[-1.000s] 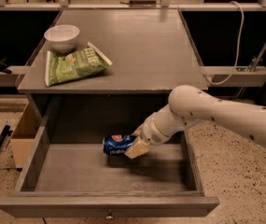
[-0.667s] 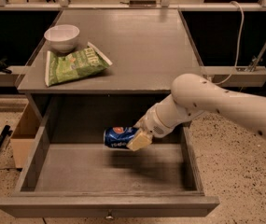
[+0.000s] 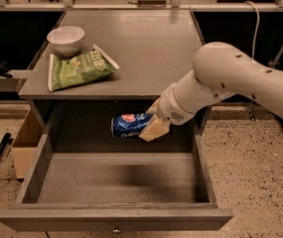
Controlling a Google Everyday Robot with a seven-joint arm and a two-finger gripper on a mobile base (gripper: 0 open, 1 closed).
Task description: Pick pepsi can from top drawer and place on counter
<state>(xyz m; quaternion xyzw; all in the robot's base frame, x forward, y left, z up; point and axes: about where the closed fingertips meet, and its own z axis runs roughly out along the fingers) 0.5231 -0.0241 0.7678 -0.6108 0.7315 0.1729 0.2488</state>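
The gripper (image 3: 150, 127) is pinching the pepsi can (image 3: 127, 126) by its right end, a tan finger (image 3: 153, 129) lying across the front of it; the can is hanging sideways in the air, clear of the floor of the open top drawer (image 3: 112, 217) and just under the front edge of the counter (image 3: 146, 43); the white arm (image 3: 230, 78) is reaching in from the right; on the counter's left side a green chip bag (image 3: 79, 69) is lying flat, touching a white bowl (image 3: 65, 38) behind it.
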